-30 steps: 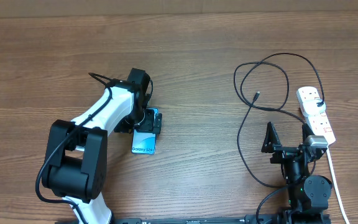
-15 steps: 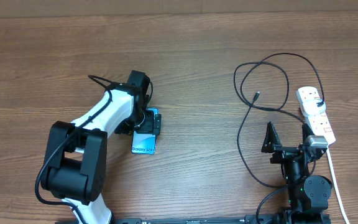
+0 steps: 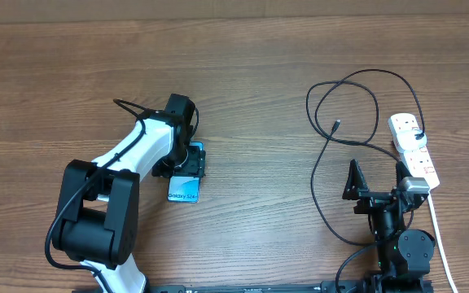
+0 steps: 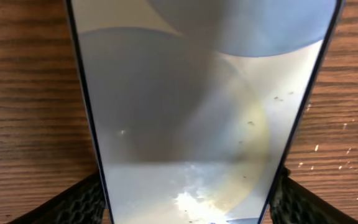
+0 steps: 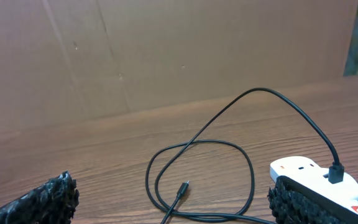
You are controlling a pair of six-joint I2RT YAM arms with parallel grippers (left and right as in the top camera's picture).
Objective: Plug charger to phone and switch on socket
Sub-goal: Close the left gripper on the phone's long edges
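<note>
The phone (image 3: pixel 183 189) lies flat on the table with its light blue screen up. It fills the left wrist view as a pale glassy slab (image 4: pixel 197 112). My left gripper (image 3: pixel 187 168) straddles its far end, and both black fingers (image 4: pixel 86 199) press against its side edges (image 4: pixel 185 199). The charger cable (image 3: pixel 357 81) loops across the right side, its small plug tip (image 3: pixel 335 124) (image 5: pixel 184 186) loose on the wood. Its black plug (image 3: pixel 420 133) (image 5: pixel 335 173) sits in the white socket (image 3: pixel 414 153) (image 5: pixel 303 169). My right gripper (image 3: pixel 377 177) (image 5: pixel 173 190) stands open, near the socket and holding nothing.
The socket's white cord (image 3: pixel 438 236) runs toward the front edge past the right arm's base. A brown cardboard wall (image 5: pixel 166 56) backs the table. Bare wood lies between the phone and the cable loop.
The left gripper's fingers have come in against the phone's sides, and the phone has shifted slightly left and turned a little. The right arm and the cable are unchanged.
</note>
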